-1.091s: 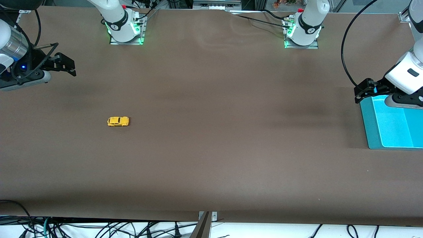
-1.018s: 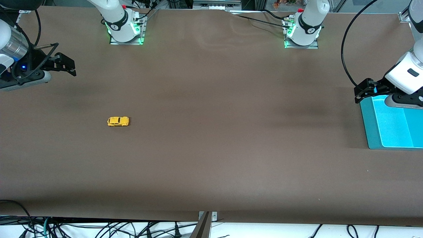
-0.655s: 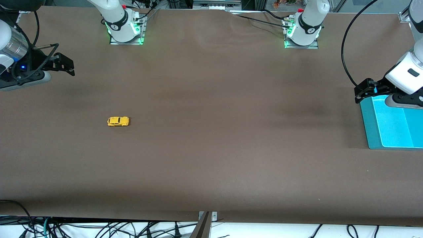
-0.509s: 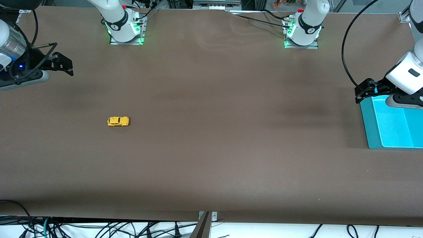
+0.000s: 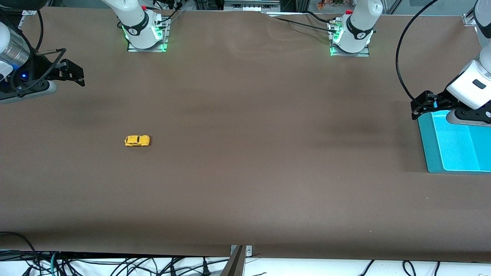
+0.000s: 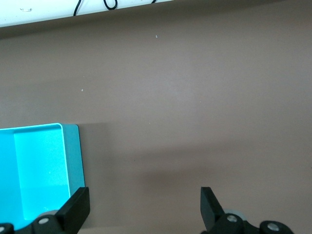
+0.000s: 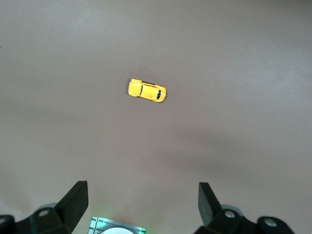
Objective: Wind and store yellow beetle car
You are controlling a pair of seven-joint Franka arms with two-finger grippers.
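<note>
Motion is seen only at the right gripper (image 5: 78,75), which is found in the upper part of the front frame, at the edge on the right arm's end, and which has drifted slightly upward and toward that edge over the last second. Its jaws are spread wide and nothing is held between them, as is confirmed in the right wrist view, where the right gripper (image 7: 141,204) frames bare tabletop. The yellow beetle car (image 5: 137,141) has not been moved: it is left standing on its wheels on the brown table (image 5: 245,184), at about mid height of the front frame, toward the right arm's end and well apart from both grippers. In the right wrist view the car (image 7: 147,90) is seen in the upper middle of the frame, lying lengthwise across it. The left gripper (image 5: 421,107) is kept waiting over the upper edge of the teal bin (image 5: 426,153), at the left arm's end, with its jaws likewise spread and empty. From this it is judged that the task is barely begun: the car is neither grasped nor wound, and no real approach has been made. A descent onto the car's narrow body would be called for next.
</note>
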